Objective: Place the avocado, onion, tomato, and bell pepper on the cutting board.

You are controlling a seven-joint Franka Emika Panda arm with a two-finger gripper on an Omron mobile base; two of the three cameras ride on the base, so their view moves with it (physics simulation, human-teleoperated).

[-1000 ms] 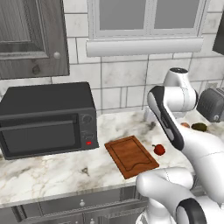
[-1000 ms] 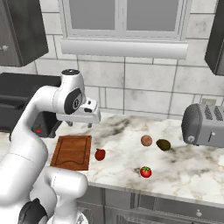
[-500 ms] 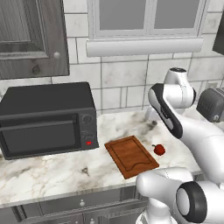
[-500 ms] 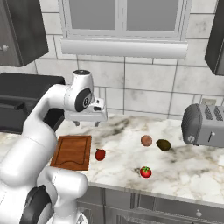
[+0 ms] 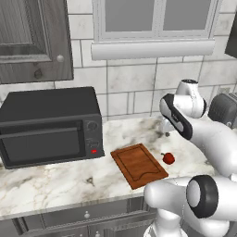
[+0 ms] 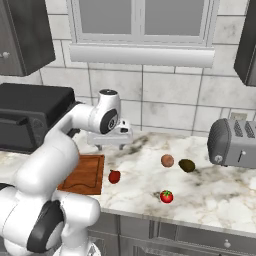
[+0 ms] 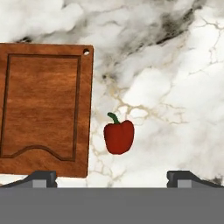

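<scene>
Up at center-left of the right base view, the claw (image 6: 110, 145) hangs spread wide with nothing in it, above the marble table (image 6: 220, 192). Looking down from the hand, the bell pepper (image 7: 118, 135) sits just right of the cutting board (image 7: 41, 109), not on it. Further right in the right base view: onion (image 6: 167, 160), avocado (image 6: 187, 165) beside it, tomato (image 6: 166, 196) nearer the bottom. Board's bare, so I'd say all four are left to do.

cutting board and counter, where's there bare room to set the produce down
The whole cutting board is bare. Marble lies free between microwave and board, and behind the bell pepper. It is tighter where onion, avocado and tomato cluster beside the toaster.
</scene>
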